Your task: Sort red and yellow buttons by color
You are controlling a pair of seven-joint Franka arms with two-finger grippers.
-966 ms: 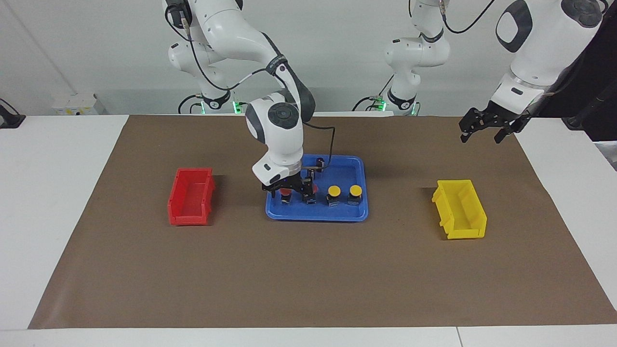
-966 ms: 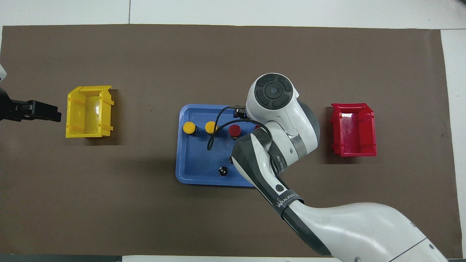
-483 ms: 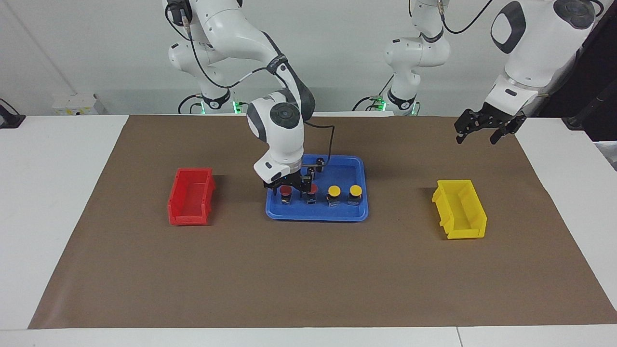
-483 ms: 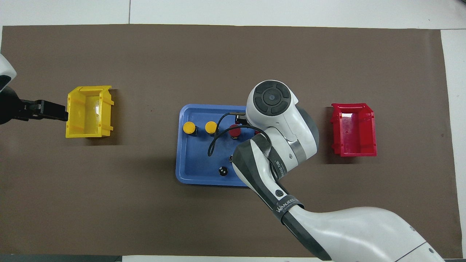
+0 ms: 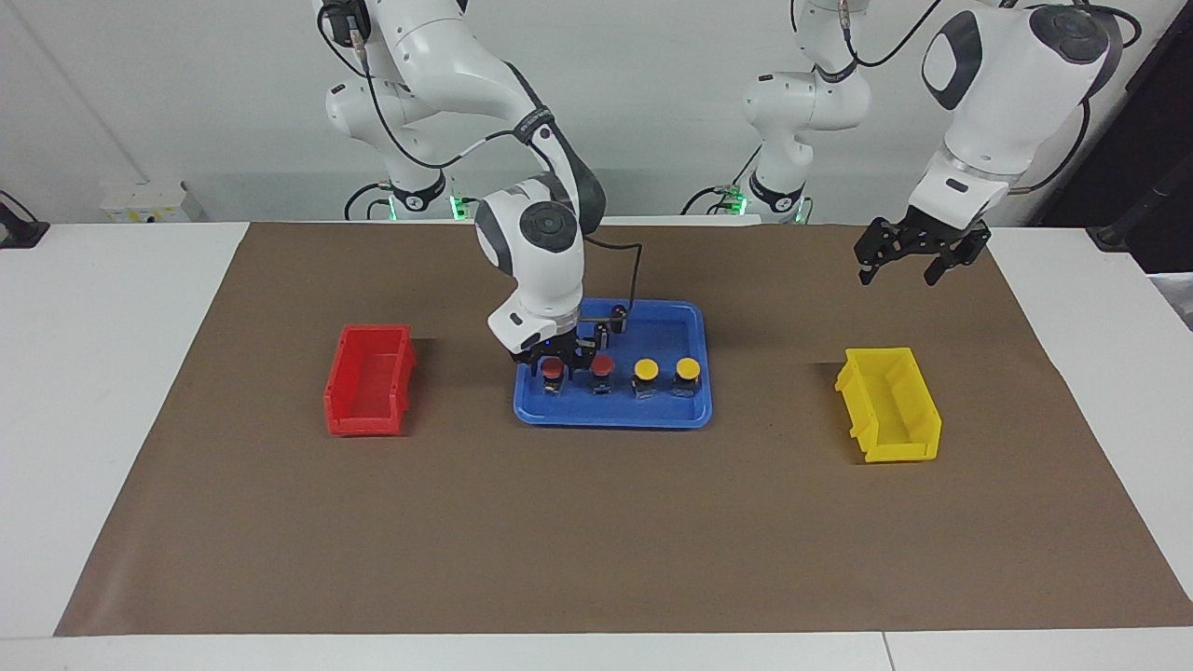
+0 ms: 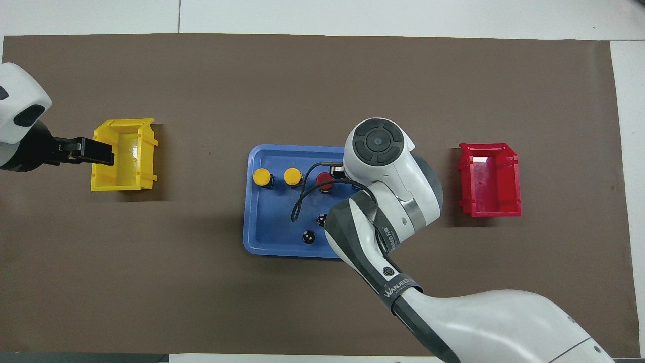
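On my bench (image 5: 112,391) I count one red bin (image 5: 369,379), one yellow bin (image 5: 890,403) and one blue tray (image 5: 671,328) holding two red buttons (image 5: 554,367) and two yellow buttons (image 5: 644,370). My right tool (image 5: 557,355) straddles one red button, jaws apart; my left tool (image 5: 902,261) hangs spread wide above the yellow bin's end.

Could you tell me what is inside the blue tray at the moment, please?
The blue tray holds two yellow buttons, two red buttons and two dark cylinders. The right gripper hides the tray floor under it.
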